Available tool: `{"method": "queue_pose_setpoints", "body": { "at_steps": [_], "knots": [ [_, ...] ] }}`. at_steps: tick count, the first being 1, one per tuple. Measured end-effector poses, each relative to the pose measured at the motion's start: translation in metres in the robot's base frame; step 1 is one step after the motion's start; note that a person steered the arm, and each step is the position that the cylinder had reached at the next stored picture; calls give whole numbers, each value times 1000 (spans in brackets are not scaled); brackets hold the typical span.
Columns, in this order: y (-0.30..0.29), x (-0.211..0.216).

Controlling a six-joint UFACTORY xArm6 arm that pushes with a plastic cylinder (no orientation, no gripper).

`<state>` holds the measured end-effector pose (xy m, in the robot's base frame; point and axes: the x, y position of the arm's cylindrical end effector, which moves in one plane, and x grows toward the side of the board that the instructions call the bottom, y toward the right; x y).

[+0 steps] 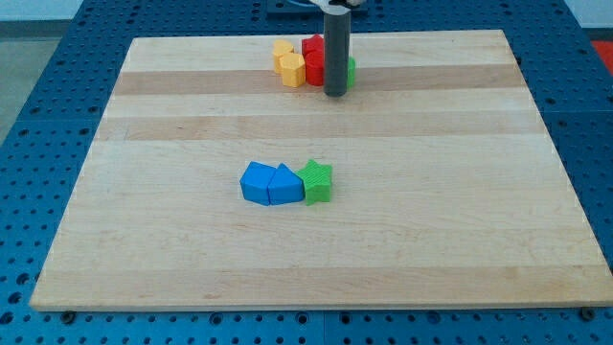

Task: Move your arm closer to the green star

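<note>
The green star (317,181) lies near the board's middle, touching the right side of two blue blocks (269,183) that sit side by side. My tip (335,94) is near the view's top, well above the green star and slightly to its right. The rod stands right next to a cluster of blocks there and hides part of it.
The cluster at the view's top holds two yellow blocks (287,63), red blocks (314,59) and a green block (351,70) partly hidden behind the rod. The wooden board (479,192) lies on a blue perforated table (38,96).
</note>
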<state>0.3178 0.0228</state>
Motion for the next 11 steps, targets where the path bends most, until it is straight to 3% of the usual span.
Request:
{"method": "queue_pose_setpoints", "body": {
  "at_steps": [3, 4, 7, 9, 11],
  "knots": [
    [0, -26],
    [13, 15],
    [51, 196],
    [3, 213],
    [-13, 195]
  ]
}}
